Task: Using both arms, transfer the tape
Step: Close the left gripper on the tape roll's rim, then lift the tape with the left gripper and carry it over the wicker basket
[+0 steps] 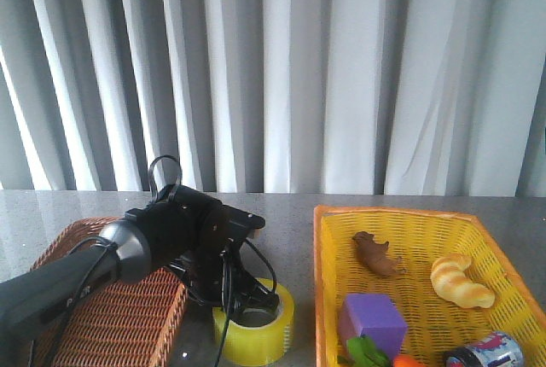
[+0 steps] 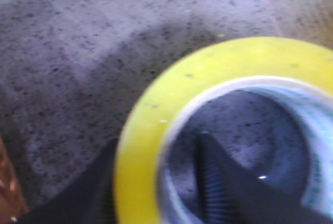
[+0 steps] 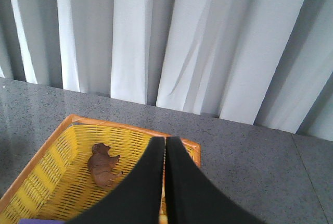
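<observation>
One tool (image 2: 156,193) finger inside the tape (image 2: 156,130) rim.

— What is behind the counter (image 1: 281,200)?

— A curtain (image 1: 281,68) of pale grey-white cloth, hanging in long vertical folds across the whole width of the front view. The right wrist view shows the same folds reaching down to the back edge of the counter.

— And the light?

— Soft daylight comes through the cloth; some folds glow white, and the hollows between them lie in grey shadow.

— The counter itself?

— Grey speckled stone, smooth with a slight sheen. In the right wrist view a thin seam crosses it near one corner.
</observation>
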